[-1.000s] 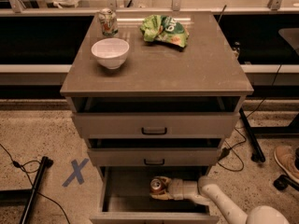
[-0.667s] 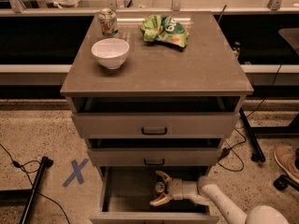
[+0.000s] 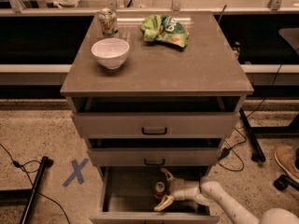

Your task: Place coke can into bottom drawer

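The bottom drawer (image 3: 117, 204) of the grey-beige cabinet is pulled open. The red coke can (image 3: 160, 189) stands upright on the drawer floor, silver top up. My gripper (image 3: 163, 188) reaches into the drawer from the lower right. It is open, one fingertip (image 3: 164, 173) behind the can and the other (image 3: 160, 205) in front of it. The can stands between the spread fingers and is not clamped.
On the cabinet top (image 3: 187, 69) stand a white bowl (image 3: 110, 52), a pale green-and-silver can (image 3: 107, 22) and a crumpled green chip bag (image 3: 164, 30). The two upper drawers (image 3: 154, 125) are slightly open. A blue X (image 3: 75, 172) marks the floor at left; cables and a chair base lie at right.
The gripper was already mostly open at the can one second ago. Its fingers have since spread wider, and the can now stands on the drawer floor.
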Controlling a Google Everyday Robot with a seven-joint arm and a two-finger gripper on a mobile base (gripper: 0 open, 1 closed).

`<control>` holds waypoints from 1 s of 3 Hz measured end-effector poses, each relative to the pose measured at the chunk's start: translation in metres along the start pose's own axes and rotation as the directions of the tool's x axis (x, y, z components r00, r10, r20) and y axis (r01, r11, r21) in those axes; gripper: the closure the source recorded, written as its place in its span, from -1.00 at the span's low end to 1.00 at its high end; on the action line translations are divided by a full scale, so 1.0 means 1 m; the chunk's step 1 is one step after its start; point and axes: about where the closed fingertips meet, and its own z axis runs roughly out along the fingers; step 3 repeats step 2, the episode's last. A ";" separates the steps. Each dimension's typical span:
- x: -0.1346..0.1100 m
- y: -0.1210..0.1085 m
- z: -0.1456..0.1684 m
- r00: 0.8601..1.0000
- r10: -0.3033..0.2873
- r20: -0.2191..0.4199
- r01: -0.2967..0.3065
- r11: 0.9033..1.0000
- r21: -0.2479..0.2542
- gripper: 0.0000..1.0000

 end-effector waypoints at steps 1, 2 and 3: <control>-0.009 0.005 -0.029 0.999 0.003 -0.050 0.000 0.998 0.059 -1.00; -0.010 0.009 -0.025 0.999 0.004 -0.045 -0.002 0.999 0.051 -1.00; -0.010 0.009 -0.025 0.999 0.004 -0.045 -0.002 0.999 0.051 -1.00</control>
